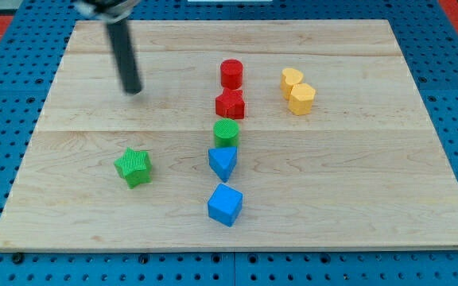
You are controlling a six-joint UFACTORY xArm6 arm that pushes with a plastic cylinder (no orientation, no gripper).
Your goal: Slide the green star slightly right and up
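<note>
Since my tip [133, 89] sits well above the green star [133, 167] at board's lower left, w/ no jaws to speak of, a careless push risks knocking the blue triangular block [223, 162].

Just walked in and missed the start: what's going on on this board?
My tip is on the wooden board, well above the green star, not touching it. The star, which I'm to nudge right and up, sits alone at the view's left. To its right is a column: red cylinder, red star, green cylinder, blue triangle, blue cube.
</note>
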